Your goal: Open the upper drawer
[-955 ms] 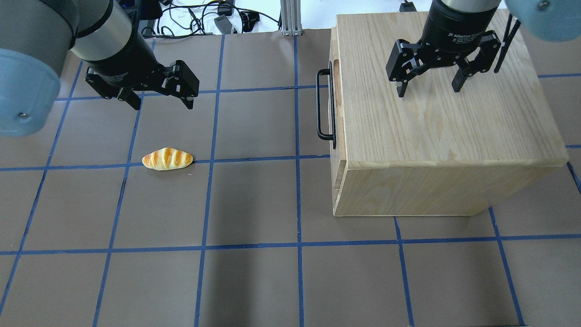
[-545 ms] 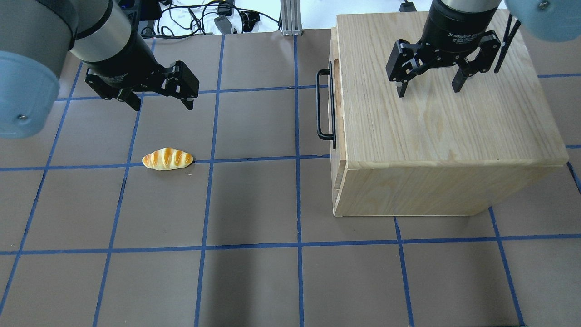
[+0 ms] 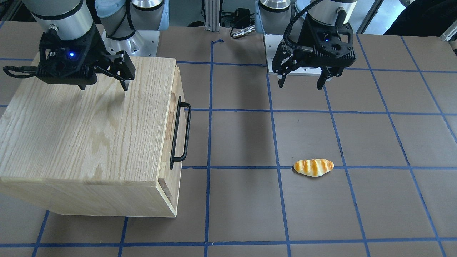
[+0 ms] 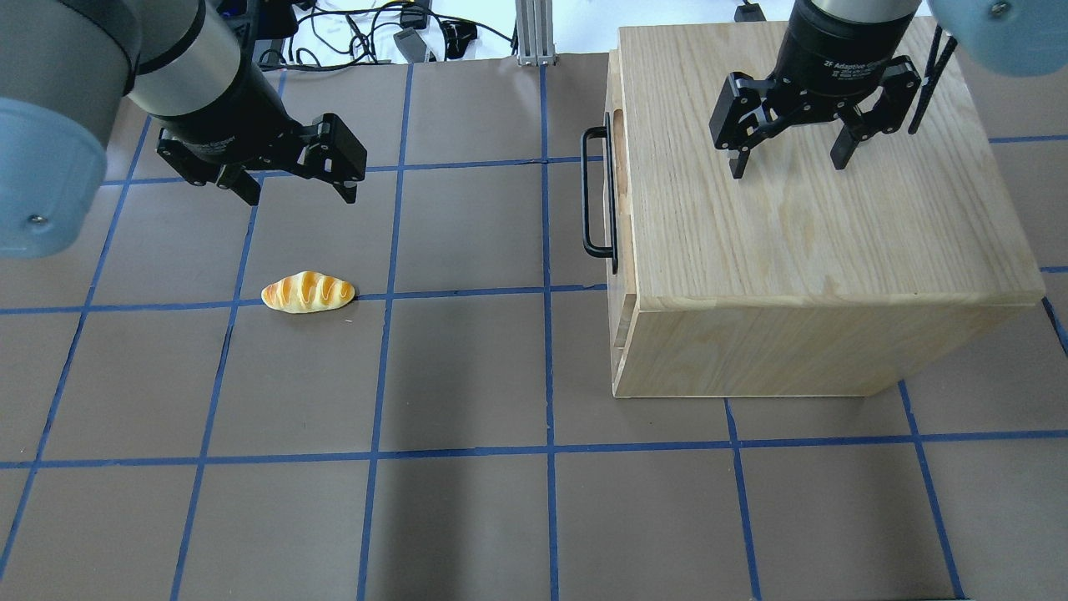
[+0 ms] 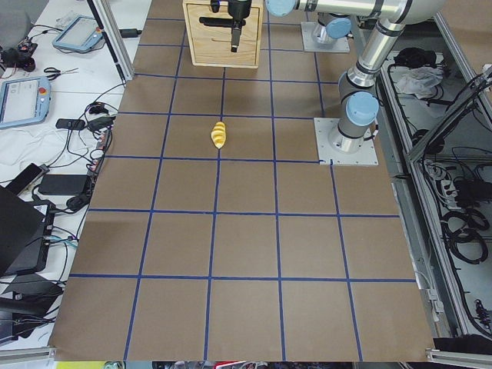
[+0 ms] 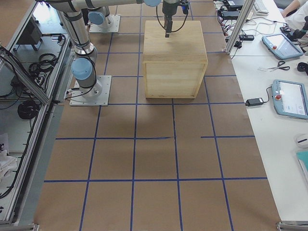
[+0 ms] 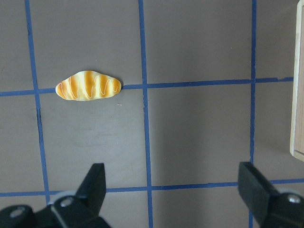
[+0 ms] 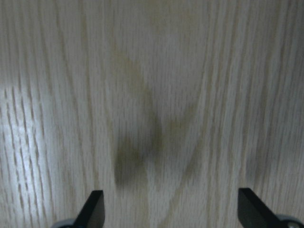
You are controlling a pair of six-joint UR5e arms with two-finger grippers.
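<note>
The upper drawer (image 4: 618, 219) is shut, its pale front flush with the oak cabinet (image 4: 818, 234) on the table's right. Its black bar handle (image 4: 594, 194) faces the table's middle; the handle also shows in the front view (image 3: 179, 132). My left gripper (image 4: 300, 194) is open and empty, hovering over the table well left of the handle, on my side of the bread roll (image 4: 309, 292). My right gripper (image 4: 788, 167) is open and empty just above the cabinet top; its wrist view shows only wood grain (image 8: 156, 95).
The toy bread roll (image 3: 313, 167) lies on the brown mat with its blue tape grid, seen under my left gripper (image 7: 175, 190) in the wrist view. Cables and an aluminium post (image 4: 534, 33) sit beyond the far edge.
</note>
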